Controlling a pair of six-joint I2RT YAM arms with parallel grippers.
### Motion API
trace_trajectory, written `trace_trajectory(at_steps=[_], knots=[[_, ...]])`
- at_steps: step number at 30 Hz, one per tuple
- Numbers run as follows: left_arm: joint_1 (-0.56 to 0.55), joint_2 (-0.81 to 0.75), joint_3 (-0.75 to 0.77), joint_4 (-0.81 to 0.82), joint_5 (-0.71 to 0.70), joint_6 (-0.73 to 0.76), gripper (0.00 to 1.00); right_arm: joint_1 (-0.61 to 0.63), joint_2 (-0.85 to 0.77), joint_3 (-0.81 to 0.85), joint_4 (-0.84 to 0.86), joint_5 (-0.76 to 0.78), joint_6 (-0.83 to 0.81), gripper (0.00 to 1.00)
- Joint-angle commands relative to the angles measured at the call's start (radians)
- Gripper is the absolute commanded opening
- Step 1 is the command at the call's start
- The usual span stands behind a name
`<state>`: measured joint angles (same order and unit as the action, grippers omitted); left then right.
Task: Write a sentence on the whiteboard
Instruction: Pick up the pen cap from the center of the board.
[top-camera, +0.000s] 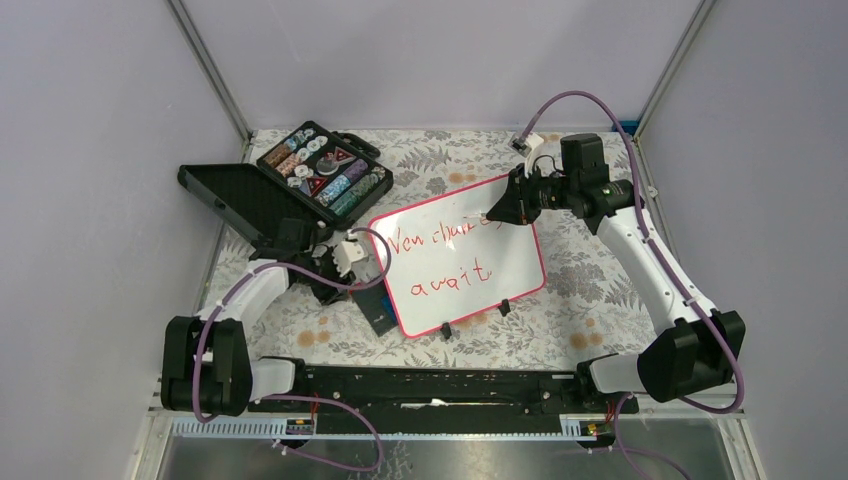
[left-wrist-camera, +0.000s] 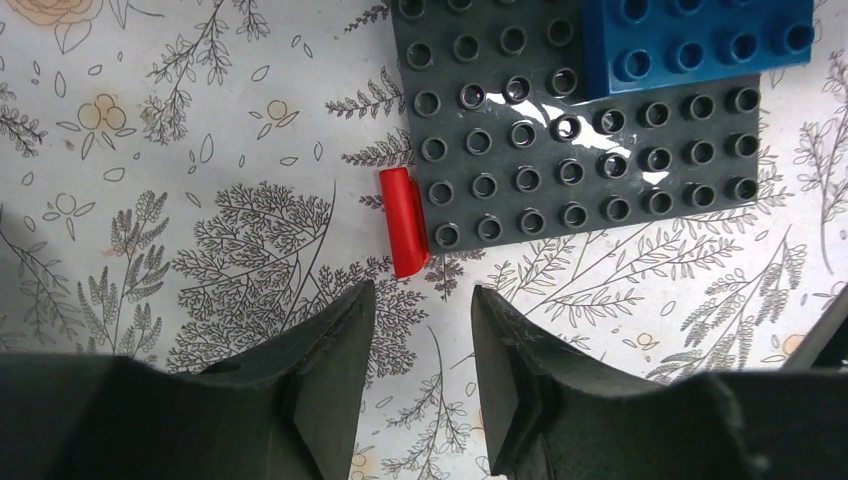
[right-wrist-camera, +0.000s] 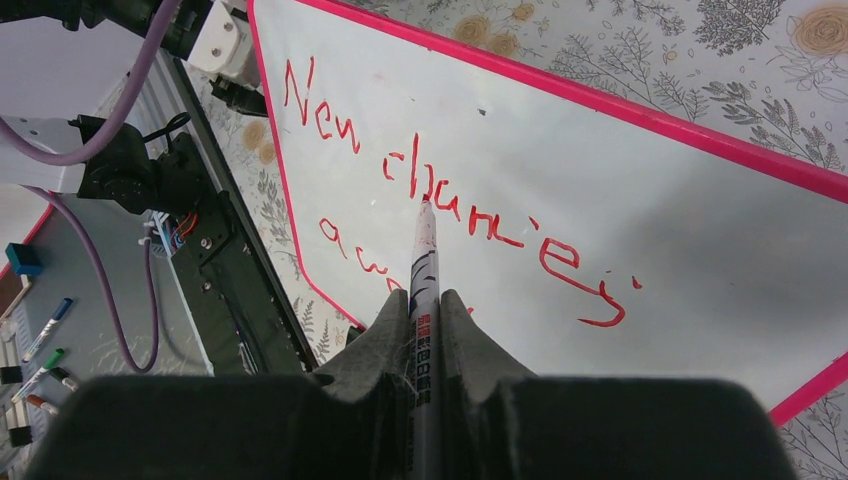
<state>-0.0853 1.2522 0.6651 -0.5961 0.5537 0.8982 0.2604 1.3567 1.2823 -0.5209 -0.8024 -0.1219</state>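
The rectangular white whiteboard (top-camera: 470, 262) in its thin pink-red frame looked glossy and smooth. The dark grey studded plastic plate (left-wrist-camera: 560, 150) shone with bright highlights; the blue plastic block (left-wrist-camera: 700, 40) was duller. The small red plastic cap (left-wrist-camera: 403, 220) looked smooth. The floral-printed table cover (left-wrist-camera: 150, 200) seemed flat and matt. The slim white plastic marker (right-wrist-camera: 424, 290) looked smooth; the left gripper (left-wrist-camera: 422, 292) had matt black fingers (left-wrist-camera: 330, 380).

The whiteboard (top-camera: 520, 258), glossy white with a thin pink-red frame, lies under the right gripper (top-camera: 498, 212), its left edge beside the left gripper (top-camera: 352, 256). The sentence (top-camera: 440, 240), two red handwritten lines, starts near the board's left edge.
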Motion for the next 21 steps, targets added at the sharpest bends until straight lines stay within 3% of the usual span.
trace_trajectory(at_steps=[1, 15, 21], knots=[[-0.002, -0.004, -0.016, 0.088, 0.050, 0.119, 0.47, -0.009, -0.011, 0.002, 0.025, -0.024, 0.009, 0.00], [-0.029, 0.076, -0.047, 0.181, 0.011, 0.169, 0.45, -0.013, 0.009, 0.003, 0.025, -0.029, 0.010, 0.00], [-0.041, 0.123, -0.047, 0.211, -0.054, 0.170, 0.38, -0.015, 0.006, -0.003, 0.024, -0.022, 0.007, 0.00]])
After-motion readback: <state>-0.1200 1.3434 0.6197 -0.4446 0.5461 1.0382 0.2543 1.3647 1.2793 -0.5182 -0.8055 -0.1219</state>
